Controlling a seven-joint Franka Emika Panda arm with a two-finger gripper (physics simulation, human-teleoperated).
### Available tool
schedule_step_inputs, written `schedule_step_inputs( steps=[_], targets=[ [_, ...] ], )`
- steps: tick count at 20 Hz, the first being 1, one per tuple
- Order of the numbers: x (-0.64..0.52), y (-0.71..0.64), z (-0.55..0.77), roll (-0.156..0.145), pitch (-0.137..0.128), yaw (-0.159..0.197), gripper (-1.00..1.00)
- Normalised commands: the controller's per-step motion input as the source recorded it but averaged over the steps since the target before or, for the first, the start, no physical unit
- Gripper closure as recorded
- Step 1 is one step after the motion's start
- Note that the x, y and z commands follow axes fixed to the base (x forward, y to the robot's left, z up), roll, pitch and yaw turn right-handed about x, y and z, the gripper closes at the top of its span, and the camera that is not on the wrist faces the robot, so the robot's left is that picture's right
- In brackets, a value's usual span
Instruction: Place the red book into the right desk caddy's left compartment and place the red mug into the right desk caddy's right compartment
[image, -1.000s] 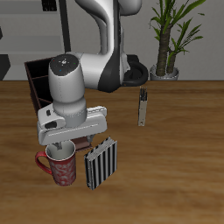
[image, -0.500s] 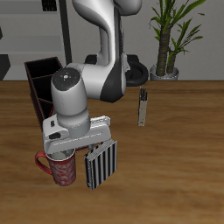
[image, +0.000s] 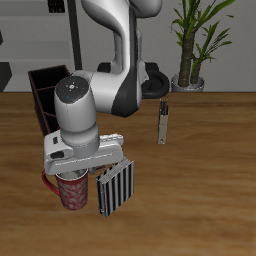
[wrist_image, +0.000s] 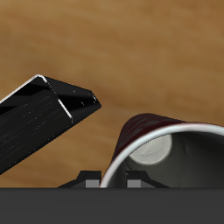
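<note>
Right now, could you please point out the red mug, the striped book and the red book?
red mug (image: 72, 192), exterior view, its mottled side wall.
striped book (image: 117, 188), exterior view, its striped cover.
red book (image: 162, 123), exterior view, its spine.

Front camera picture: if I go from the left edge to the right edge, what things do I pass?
Brown box organiser → red mug → striped book → thin red book → potted plant.

You will find no legible text, label, brand, number or sign in either view: the red mug (image: 73, 190), the striped book (image: 115, 188), the red book (image: 163, 121) and the right desk caddy (image: 45, 92) all show unlettered surfaces.
</note>
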Motion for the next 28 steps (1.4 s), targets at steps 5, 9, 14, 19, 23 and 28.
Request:
schedule_step_inputs(
  steps=[5, 9, 14, 19, 23, 28],
  targets=[
    [-0.02, 0.01, 0.21, -0.019, -0.023, -0.015, 1.00],
    [-0.07, -0.10, 0.37, -0.052, -0.031, -0.021, 1.00],
    [-0.15, -0.09, 0.54, -0.021, -0.063, 0.006, 1.00],
    [-0.20, -0.14, 0.58, -0.028, -0.058, -0.015, 1.00],
    [-0.33, -0.04, 0.67, -0.006, -0.064, 0.013, 1.00],
    [-0.28, -0.02, 0.42, -0.013, -0.034, -0.010, 1.00]
  ],
)
